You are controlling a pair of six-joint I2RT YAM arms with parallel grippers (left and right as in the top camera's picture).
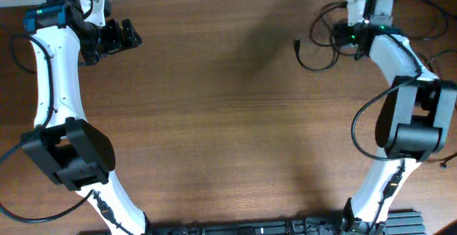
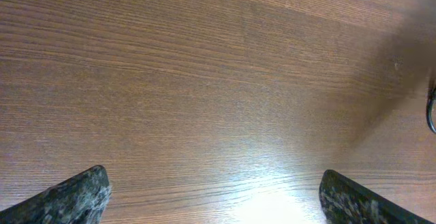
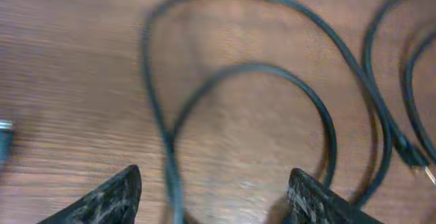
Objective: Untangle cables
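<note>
Black cables (image 3: 238, 66) looped, plug end (image 1: 297, 44) pointing away

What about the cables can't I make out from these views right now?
Overhead: the right arm covers part of the cables; cord count and crossings are too small to tell.
Right wrist: the loops are blurred and run off the edges; a plug is cut off by the left edge.
Left wrist: only a dark sliver, maybe cable, at the right edge.
</note>
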